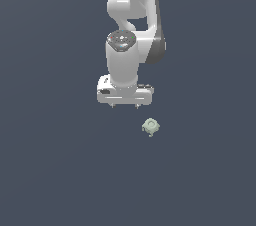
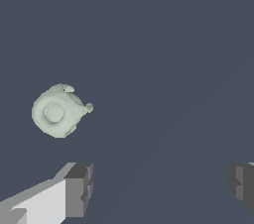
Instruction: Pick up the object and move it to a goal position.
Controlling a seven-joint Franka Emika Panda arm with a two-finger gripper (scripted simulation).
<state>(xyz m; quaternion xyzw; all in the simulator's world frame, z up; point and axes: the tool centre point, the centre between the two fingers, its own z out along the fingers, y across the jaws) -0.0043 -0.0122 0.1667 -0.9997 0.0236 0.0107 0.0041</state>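
Object [image 1: 151, 126] in question: a tiny pale grey-green piece, blocky and roughly square with small nubs at its corners, lying alone on the flat dark blue-grey floor [image 1: 55, 170]. In the exterior view it sits just below the robot's hand and a little toward that view's right, near the gripper [image 1: 124, 106] but clearly apart from it, nothing touching it.

The white arm [image 1: 132, 0] comes down from the top of the exterior view, its hand pointing downward, and only the two short fingertips show beneath the wide white body of the hand.

From the wrist view the piece [image 2: 58, 110] looks rounder, with a raised ring in its middle (the nubs show as small bumps along its edge). It lies off to one side of the gap between the fingers [image 2: 79, 188], not between them. The jaws stand wide apart, with bare floor [image 2: 163, 44] showing across the whole span between the two dark grey pads, and they hold nothing [image 2: 159, 184].
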